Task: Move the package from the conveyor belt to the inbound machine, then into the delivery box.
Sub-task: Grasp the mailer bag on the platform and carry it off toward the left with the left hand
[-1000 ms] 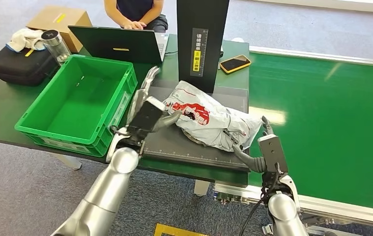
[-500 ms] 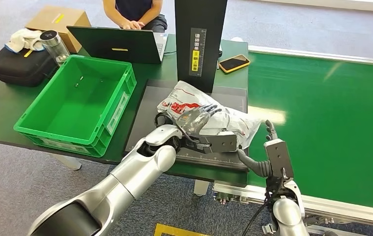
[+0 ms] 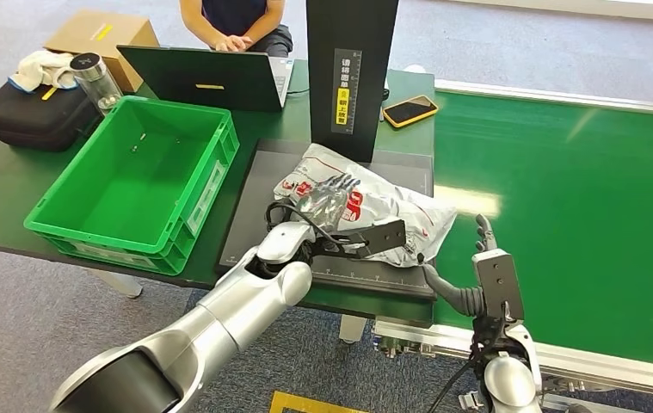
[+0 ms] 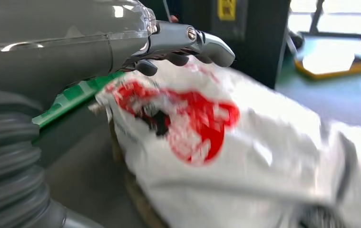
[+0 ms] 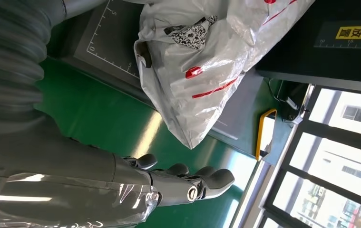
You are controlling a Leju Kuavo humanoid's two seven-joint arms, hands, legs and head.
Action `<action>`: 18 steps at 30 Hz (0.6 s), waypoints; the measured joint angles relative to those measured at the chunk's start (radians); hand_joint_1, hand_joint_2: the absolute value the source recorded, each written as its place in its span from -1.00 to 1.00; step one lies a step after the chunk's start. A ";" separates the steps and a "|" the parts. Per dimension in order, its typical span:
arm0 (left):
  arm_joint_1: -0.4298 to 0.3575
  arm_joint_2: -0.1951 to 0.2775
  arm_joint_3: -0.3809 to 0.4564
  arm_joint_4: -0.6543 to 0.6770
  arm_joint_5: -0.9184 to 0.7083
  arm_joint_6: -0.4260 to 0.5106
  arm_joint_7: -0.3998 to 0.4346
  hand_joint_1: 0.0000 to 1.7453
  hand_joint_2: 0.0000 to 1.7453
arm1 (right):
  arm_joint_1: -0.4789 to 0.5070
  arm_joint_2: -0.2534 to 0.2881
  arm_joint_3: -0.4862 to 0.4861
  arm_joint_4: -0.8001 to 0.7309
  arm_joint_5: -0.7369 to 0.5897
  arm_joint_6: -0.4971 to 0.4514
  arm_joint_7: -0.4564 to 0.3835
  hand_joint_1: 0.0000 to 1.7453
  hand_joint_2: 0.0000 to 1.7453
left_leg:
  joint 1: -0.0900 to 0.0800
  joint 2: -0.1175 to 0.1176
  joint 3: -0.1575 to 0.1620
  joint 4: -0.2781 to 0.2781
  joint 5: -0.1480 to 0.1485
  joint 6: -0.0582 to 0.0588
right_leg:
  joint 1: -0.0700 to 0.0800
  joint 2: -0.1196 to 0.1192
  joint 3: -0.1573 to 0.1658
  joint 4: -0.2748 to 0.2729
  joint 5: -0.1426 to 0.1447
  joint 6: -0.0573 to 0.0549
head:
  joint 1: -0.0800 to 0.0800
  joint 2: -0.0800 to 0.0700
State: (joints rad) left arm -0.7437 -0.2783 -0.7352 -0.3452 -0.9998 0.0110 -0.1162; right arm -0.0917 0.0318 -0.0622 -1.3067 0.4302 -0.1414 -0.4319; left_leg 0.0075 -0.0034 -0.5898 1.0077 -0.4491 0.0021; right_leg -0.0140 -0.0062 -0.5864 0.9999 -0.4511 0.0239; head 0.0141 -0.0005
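Observation:
The package (image 3: 391,211), a crumpled white plastic bag with red print, lies on the black scanning plate (image 3: 249,219) of the inbound machine, in front of its black column (image 3: 350,69). My left arm reaches across from the lower left. My left hand (image 3: 327,191) is spread over the package's red-printed end, fingers (image 4: 188,40) straight at its top surface and not closed around it. My right hand (image 3: 484,249) stands open just off the package's right end, at the edge of the green conveyor belt (image 3: 563,206). In the right wrist view the right hand (image 5: 183,183) is apart from the package (image 5: 207,61).
A green crate (image 3: 211,185) stands to the left of the plate. Behind it are a laptop (image 3: 206,77) with a seated person (image 3: 237,21), a bottle (image 3: 97,77), a black bag (image 3: 34,116) and a cardboard box (image 3: 103,34). A phone (image 3: 411,110) lies beside the column.
My left hand swung from the package's left side to over its top, forearm now crossing the plate's front. My right hand drew back a little from the package's right end.

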 joint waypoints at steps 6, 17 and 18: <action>0.025 0.000 0.006 0.003 -0.004 0.113 0.001 1.00 1.00 | 0.004 0.003 -0.006 -0.023 0.007 0.014 0.004 -1.00 1.00 | 0.000 0.000 0.000 0.000 0.000 0.000 | 0.000 0.000 0.000 0.000 0.000 0.000 | 0.000 0.000; 0.058 -0.001 0.009 0.014 -0.056 0.035 -0.024 1.00 1.00 | 0.000 0.003 -0.010 -0.024 0.007 0.021 0.010 -1.00 1.00 | 0.000 0.000 0.000 0.000 0.000 0.000 | 0.000 0.000 0.000 0.000 0.000 0.000 | 0.000 0.000; 0.062 -0.002 0.006 0.017 -0.068 0.005 -0.025 1.00 1.00 | -0.003 0.003 -0.010 -0.022 0.007 0.022 0.010 -1.00 1.00 | 0.000 0.000 0.000 0.000 0.000 0.000 | 0.000 0.000 0.000 0.000 0.000 0.000 | 0.000 0.000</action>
State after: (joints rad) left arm -0.6820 -0.2806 -0.7287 -0.3287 -1.0673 0.0164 -0.1415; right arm -0.0944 0.0347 -0.0717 -1.3282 0.4372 -0.1194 -0.4223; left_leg 0.0075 -0.0034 -0.5898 1.0076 -0.4490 0.0021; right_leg -0.0140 -0.0064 -0.5862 0.9999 -0.4511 0.0239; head 0.0142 -0.0008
